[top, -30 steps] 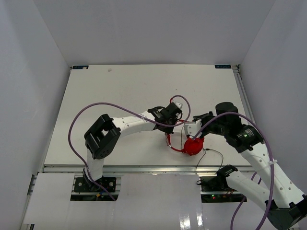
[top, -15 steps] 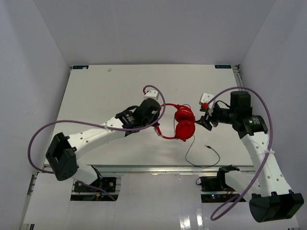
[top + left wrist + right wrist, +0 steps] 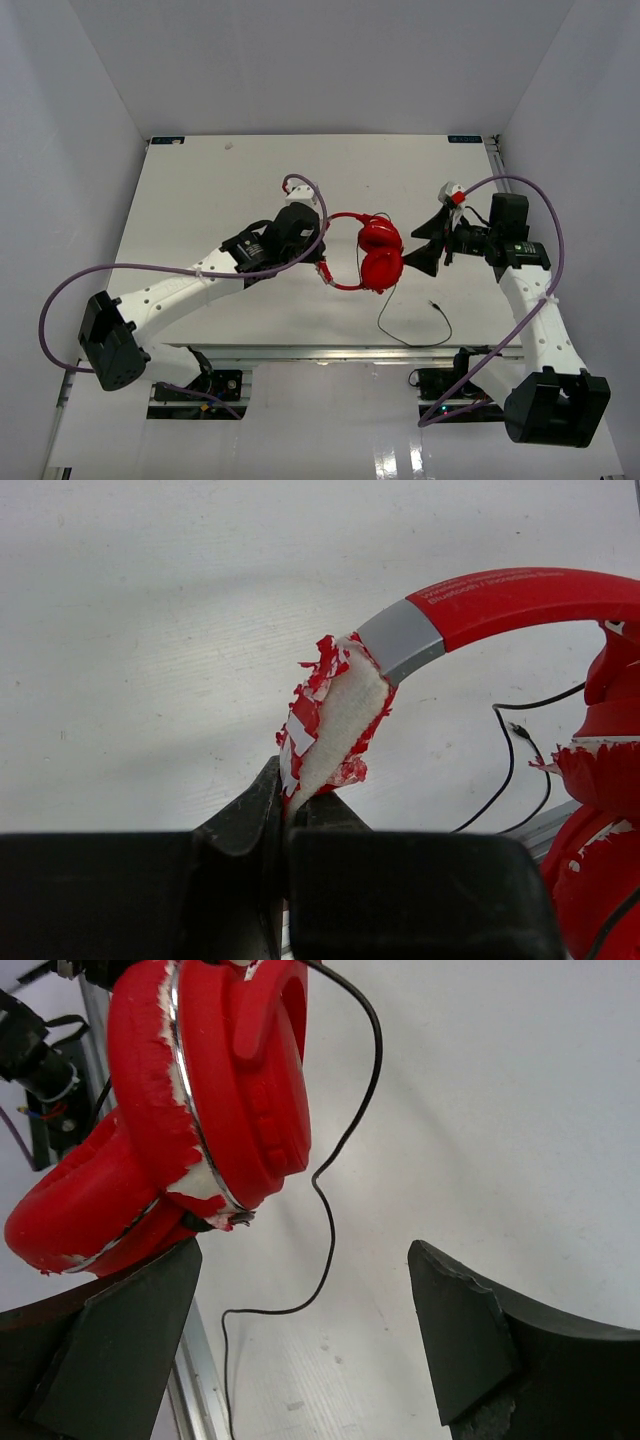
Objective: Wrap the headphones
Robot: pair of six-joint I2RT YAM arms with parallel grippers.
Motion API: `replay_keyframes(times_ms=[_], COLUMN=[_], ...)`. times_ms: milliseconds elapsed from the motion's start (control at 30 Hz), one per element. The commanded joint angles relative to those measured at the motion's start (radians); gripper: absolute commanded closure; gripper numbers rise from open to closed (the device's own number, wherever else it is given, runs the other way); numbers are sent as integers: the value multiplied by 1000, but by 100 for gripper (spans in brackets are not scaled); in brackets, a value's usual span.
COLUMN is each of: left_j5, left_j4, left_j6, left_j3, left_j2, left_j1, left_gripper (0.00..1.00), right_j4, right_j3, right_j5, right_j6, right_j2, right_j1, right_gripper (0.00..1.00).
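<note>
The red headphones [image 3: 378,254] hang over the middle of the table with both ear cups together. My left gripper [image 3: 322,267] is shut on the torn white-and-red padding of the headband [image 3: 335,715], seen close in the left wrist view with the red headband [image 3: 520,595] arching off to the right. My right gripper [image 3: 426,245] stands open just right of the ear cups [image 3: 240,1080], touching nothing; its fingers [image 3: 465,1330] straddle bare table. The thin black cable [image 3: 400,338] falls from the cups, loops along the front edge and ends in a plug [image 3: 432,303].
The white table [image 3: 230,190] is walled at the back and both sides. A metal rail [image 3: 300,350] runs along the near edge, close under the cable loop. Thick purple robot cables [image 3: 150,270] arc over both arms.
The right gripper has let go of the ear cup and opened wide. The left arm has carried the headphones up and left by the headband.
</note>
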Motion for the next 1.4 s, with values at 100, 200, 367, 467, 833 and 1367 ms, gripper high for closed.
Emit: replay_keyframes(times_ms=[100,200,367,467,833,1367], left_j5=[16,-1,-18,-23,-9,-74], left_j4=[12,-4,-6,-3,12,-31], left_j6=[-55,-56,-78,-94,-123,-125], left_j3=[172,194,203,215,332,481], left_j2=[-57,-65,-83,-81,-53,-53], left_j1=[8,8,6,8,8,6], left_gripper=[100,100,100,100,100,100], right_j4=[368,478,615,729,1150,1145], right_j3=[-195,-236,-293,-335,-452,-475], right_j5=[-62,-53,-68,-70,115,-22], right_j6=[340,418,540,627,820,397], right_j2=[-31,-46,-47,-47,-14,105], right_j1=[-2,-2,0,9,132,303], right_gripper=[10,10,9,8,10,1])
